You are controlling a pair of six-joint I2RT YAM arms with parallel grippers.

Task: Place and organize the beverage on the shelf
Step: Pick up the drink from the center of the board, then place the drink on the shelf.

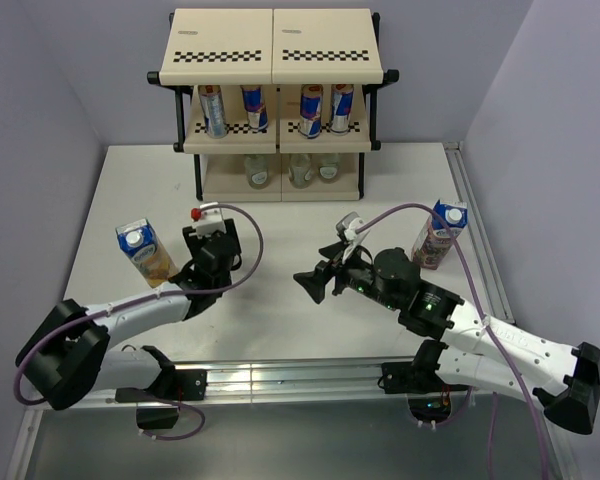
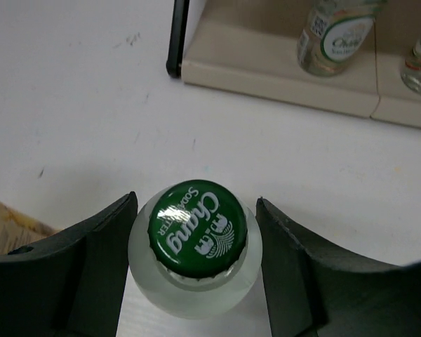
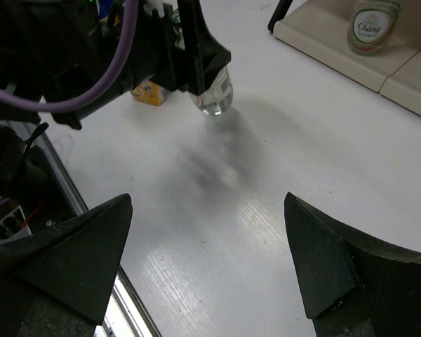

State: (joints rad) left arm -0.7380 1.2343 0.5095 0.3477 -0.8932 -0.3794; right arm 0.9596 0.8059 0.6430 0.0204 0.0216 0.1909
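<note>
We see the left gripper (image 2: 195,210) clamped on a small clear bottle (image 2: 196,242) with a green cap, its fingers pressing both sides, on the near side of the shelf (image 1: 272,60). The right gripper (image 3: 207,210) hovers over the white table (image 1: 280,320), jaws wide apart and empty. Four cans (image 1: 255,108) stand on the middle tier, and three more bottles (image 1: 300,170) on the bottom tier. A yellow carton (image 1: 145,252) stands at the table's left and a purple carton (image 1: 440,235) at its right.

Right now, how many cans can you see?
4. All stand on the middle level of the shelf: two cans on its left half, two on its right half. None looks hidden.
</note>
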